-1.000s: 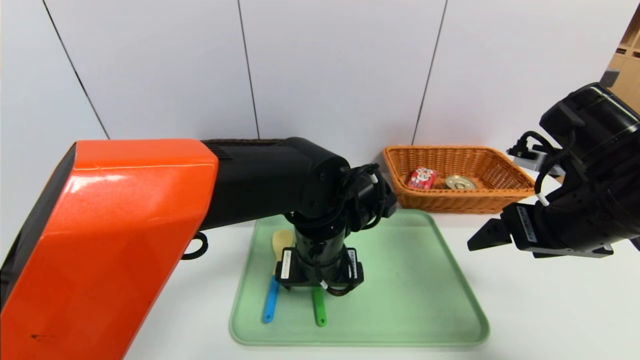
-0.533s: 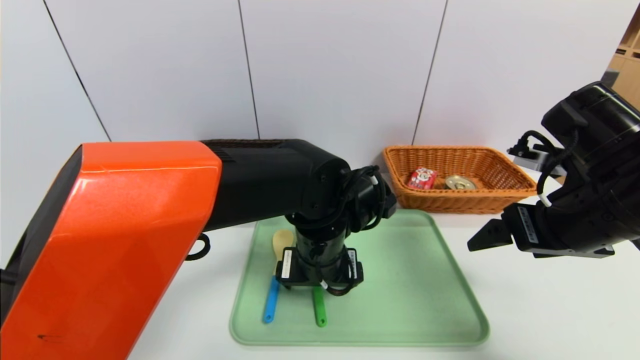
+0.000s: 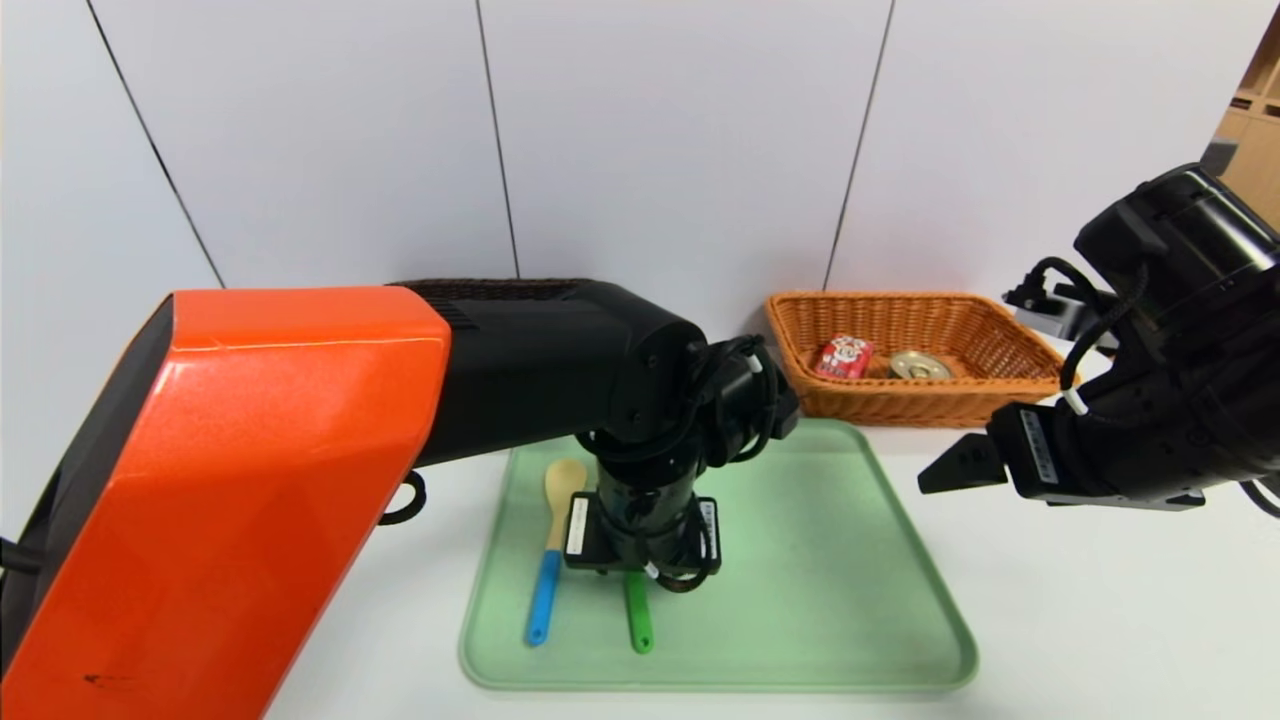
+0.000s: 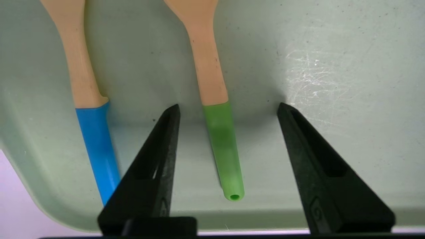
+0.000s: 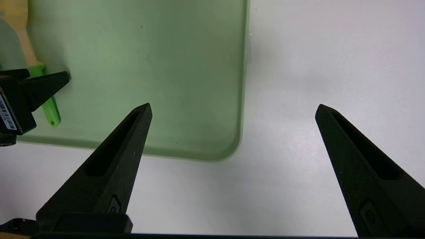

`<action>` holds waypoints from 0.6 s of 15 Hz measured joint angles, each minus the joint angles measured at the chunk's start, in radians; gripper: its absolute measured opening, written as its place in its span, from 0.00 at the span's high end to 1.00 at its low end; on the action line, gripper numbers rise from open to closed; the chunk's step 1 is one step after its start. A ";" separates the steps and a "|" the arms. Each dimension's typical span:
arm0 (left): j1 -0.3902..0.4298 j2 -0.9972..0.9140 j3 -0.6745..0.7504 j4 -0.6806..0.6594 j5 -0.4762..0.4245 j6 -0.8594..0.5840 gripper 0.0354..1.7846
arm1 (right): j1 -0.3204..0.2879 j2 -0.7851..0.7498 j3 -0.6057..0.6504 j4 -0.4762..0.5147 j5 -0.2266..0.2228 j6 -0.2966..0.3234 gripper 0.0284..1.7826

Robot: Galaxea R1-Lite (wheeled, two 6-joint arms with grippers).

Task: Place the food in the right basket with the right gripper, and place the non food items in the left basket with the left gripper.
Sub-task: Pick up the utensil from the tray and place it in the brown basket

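Observation:
The yellow fork with green handle (image 3: pixel 637 620) and the yellow spoon with blue handle (image 3: pixel 545 580) lie side by side on the green tray (image 3: pixel 830 560). My left gripper (image 3: pixel 640 570) points down over the fork. In the left wrist view it is open (image 4: pixel 228 105), its fingers straddling the green handle (image 4: pixel 222 149) without touching it, the spoon (image 4: pixel 94 142) beside it. My right gripper (image 3: pixel 930 475) is open and empty (image 5: pixel 233 105), hovering off the tray's right edge. The red carton (image 3: pixel 843 357) and tin (image 3: pixel 920 365) lie in the orange-tan right basket (image 3: pixel 1000 390). The white case and green tube are hidden.
The dark brown left basket (image 3: pixel 480 285) shows only as a strip behind my left arm. The orange arm shell (image 3: pixel 220 480) blocks the left side of the head view. White table (image 3: pixel 1100 620) surrounds the tray. The right wrist view shows the tray corner (image 5: pixel 229 146).
My left arm has hardly moved and the gripper has stayed over the fork. My right gripper has moved a little to the left, towards the tray.

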 joint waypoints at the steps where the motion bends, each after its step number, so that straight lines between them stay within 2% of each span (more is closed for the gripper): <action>1: -0.002 0.000 0.000 0.000 0.001 0.000 0.50 | 0.003 -0.001 0.007 -0.001 0.000 0.000 0.05; 3: -0.005 0.001 0.000 0.001 0.001 0.000 0.60 | 0.006 -0.005 0.011 -0.003 0.000 0.001 0.05; 5: -0.010 0.000 0.001 0.004 0.002 0.000 0.93 | 0.008 -0.011 0.013 -0.003 0.000 0.001 0.05; 9: -0.031 -0.018 0.002 0.003 -0.003 0.001 0.93 | 0.018 -0.021 0.019 -0.002 0.000 0.003 0.05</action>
